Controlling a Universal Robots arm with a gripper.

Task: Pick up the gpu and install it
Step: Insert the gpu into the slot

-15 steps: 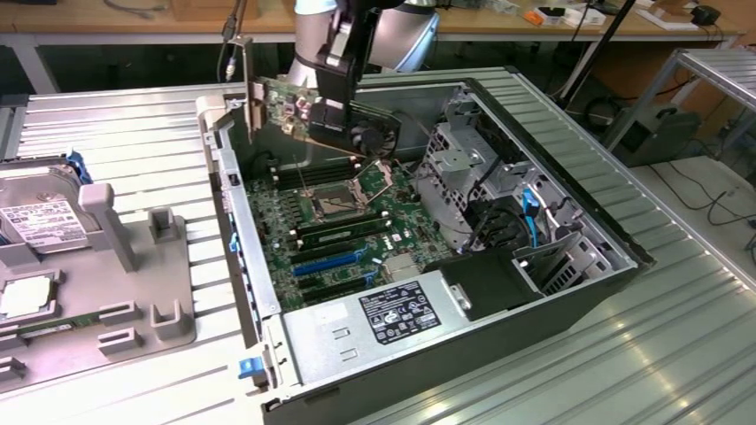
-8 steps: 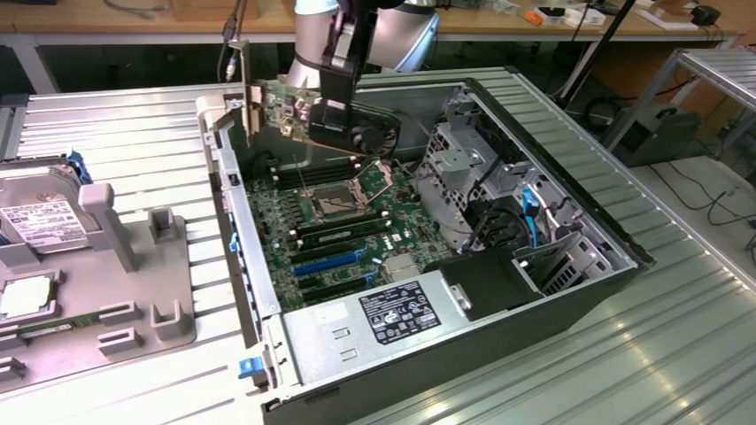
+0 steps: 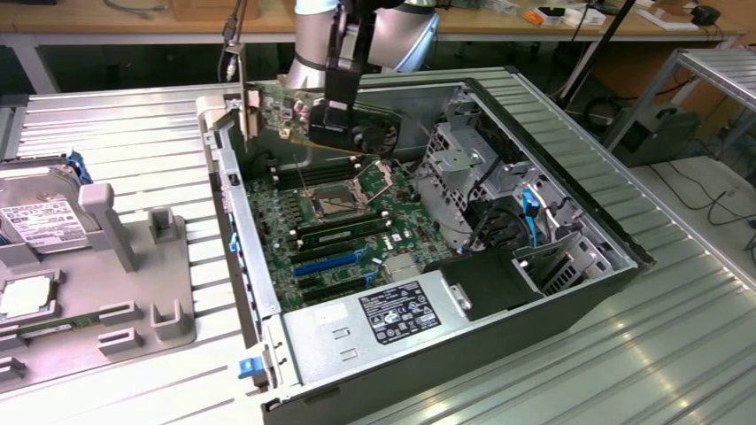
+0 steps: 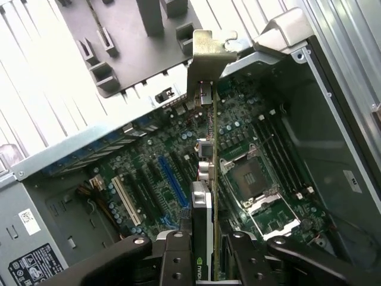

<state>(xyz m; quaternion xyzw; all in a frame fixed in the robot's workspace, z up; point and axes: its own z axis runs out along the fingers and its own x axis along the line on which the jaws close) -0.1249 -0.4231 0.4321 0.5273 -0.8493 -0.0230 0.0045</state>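
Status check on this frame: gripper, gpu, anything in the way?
Gripper shut on the gpu. Card held edge-down above the motherboard, not seated. Nothing seen between card and slots.

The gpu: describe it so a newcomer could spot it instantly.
Find the open computer case. Above its motherboard, the gripper holds the gpu: a thin green card with black round fan and silver end bracket. It alone hangs in the air.
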